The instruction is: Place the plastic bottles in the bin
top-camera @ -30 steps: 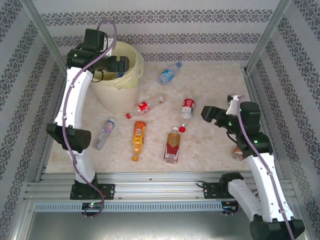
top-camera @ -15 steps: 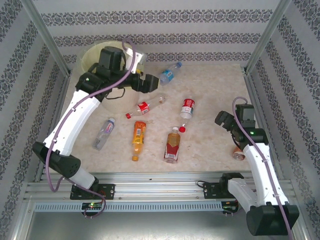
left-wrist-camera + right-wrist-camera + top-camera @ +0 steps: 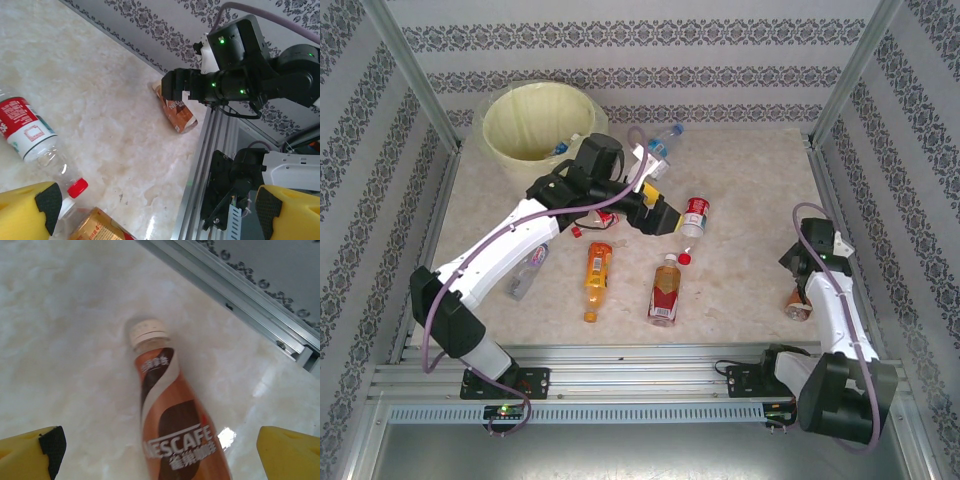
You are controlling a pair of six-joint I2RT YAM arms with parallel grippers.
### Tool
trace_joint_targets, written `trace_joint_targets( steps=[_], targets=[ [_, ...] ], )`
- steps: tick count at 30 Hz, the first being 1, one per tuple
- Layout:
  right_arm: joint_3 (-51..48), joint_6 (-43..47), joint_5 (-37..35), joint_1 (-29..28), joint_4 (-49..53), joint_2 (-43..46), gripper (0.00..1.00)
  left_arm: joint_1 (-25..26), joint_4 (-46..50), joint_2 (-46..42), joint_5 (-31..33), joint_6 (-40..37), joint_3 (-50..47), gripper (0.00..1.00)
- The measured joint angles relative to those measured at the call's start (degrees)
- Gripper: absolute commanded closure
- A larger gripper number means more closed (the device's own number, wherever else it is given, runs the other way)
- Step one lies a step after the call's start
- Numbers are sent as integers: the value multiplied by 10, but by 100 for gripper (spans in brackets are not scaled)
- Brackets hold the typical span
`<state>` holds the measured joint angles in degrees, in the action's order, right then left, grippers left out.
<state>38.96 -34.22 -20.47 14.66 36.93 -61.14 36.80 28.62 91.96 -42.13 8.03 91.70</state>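
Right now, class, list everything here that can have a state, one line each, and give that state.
left tool: open, empty.
right tool: open, empty, over the coffee bottle.
coffee bottle: capped, lying on its side.
red-label bottle: capped, lying on its side.
orange bottle: lying on its side.
blue-label bottle: lying on its side.
bin: upright, open-topped, lined.

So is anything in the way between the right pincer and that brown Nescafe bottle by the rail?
Nothing visible. The right pincer hangs open over the brown Nescafe bottle, its fingers wide to either side. The bottle lies on its side on the marble table, with bare surface around it.
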Motion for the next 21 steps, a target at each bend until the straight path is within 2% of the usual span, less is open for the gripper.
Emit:
trace_joint_targets(
  steps=[10, 15, 21],
  targets=[
    [-34, -4, 90, 85, -52, -58, 8, 8, -7, 28, -3, 2, 0, 0],
    [-35, -6, 134, 97, -69, -95, 11, 10, -7, 28, -3, 2, -1, 0],
    [-39, -6, 162, 99, -81, -99, 13, 10, -7, 28, -3, -2, -6, 0]
  ],
)
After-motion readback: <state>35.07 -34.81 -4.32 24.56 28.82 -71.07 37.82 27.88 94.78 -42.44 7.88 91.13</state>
